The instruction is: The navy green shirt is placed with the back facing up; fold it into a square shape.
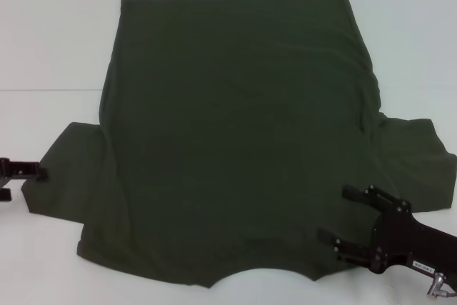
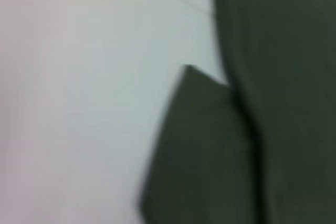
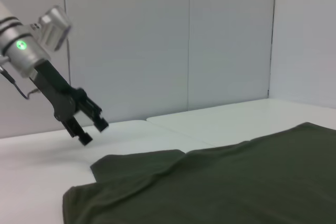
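Plain dark olive-green shirt (image 1: 235, 133), white table (image 1: 50, 26)

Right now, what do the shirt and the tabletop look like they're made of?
Shirt: looks like soft knit fabric, probably cotton jersey, matte dark olive; it lies limp with shallow wrinkles and no shine. Table: smooth, hard-looking white surface, possibly laminate or painted board, with a faint seam line; the exact material is not clear. Left gripper hangs above the sleeve, right gripper at the shirt's near corner.

One navy green shirt (image 1: 235, 141) lies on one white table (image 1: 57, 41). Two grippers flank the shirt: the left gripper (image 1: 44, 172) (near one sleeve) and the right gripper (image 1: 338, 219).
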{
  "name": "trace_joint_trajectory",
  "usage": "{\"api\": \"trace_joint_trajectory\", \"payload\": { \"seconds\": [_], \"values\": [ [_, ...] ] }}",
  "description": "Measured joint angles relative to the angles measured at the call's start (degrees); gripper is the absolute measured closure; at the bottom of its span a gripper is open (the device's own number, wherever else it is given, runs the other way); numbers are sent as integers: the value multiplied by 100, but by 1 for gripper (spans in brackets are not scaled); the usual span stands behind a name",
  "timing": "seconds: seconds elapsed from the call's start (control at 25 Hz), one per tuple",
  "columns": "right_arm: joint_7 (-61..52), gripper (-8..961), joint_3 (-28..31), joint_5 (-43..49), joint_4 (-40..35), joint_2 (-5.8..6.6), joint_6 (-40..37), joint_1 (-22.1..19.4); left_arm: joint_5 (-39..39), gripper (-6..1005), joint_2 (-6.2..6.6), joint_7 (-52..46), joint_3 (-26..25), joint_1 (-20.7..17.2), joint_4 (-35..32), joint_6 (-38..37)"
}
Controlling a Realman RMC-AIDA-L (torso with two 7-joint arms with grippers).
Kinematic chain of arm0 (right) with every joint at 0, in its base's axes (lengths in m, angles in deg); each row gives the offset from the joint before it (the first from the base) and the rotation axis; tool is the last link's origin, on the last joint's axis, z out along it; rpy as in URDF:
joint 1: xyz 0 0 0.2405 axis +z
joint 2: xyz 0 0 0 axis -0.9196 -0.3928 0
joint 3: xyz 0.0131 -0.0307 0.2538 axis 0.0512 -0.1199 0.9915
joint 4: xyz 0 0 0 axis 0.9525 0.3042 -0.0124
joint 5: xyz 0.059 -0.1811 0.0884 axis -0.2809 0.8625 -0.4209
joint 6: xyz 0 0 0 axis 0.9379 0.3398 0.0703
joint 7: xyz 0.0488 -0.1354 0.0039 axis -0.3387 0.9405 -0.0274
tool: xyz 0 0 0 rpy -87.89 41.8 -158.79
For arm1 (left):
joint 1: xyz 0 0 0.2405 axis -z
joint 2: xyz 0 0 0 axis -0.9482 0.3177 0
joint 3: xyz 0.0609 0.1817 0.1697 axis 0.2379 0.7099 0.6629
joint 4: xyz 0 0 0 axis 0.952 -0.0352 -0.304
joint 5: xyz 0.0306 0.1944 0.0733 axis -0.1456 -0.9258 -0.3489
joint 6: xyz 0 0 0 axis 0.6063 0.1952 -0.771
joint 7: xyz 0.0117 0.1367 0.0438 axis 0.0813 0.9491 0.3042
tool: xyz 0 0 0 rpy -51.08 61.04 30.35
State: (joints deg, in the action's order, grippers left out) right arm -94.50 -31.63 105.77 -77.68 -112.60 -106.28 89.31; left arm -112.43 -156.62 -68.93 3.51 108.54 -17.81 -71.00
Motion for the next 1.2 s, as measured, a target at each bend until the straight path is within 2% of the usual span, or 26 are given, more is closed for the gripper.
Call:
{"api": "trace_joint_trajectory", "payload": {
  "seconds": [0.16, 0.44, 1.2],
  "values": [
    [-7, 24, 0, 0, 4, -4, -34, 5, -210, 92, -67, -174, 189, 57, 115, 400],
    [-8, 25, 0, 10, 9, -5, -45, 3, -226, 92, -92, -184, 235, 118, 422, 823],
    [-7, 25, 0, 21, 17, -5, -3, 12, -249, 95, -242, -79, 259, 113, 579, 1203]
  ]
}}
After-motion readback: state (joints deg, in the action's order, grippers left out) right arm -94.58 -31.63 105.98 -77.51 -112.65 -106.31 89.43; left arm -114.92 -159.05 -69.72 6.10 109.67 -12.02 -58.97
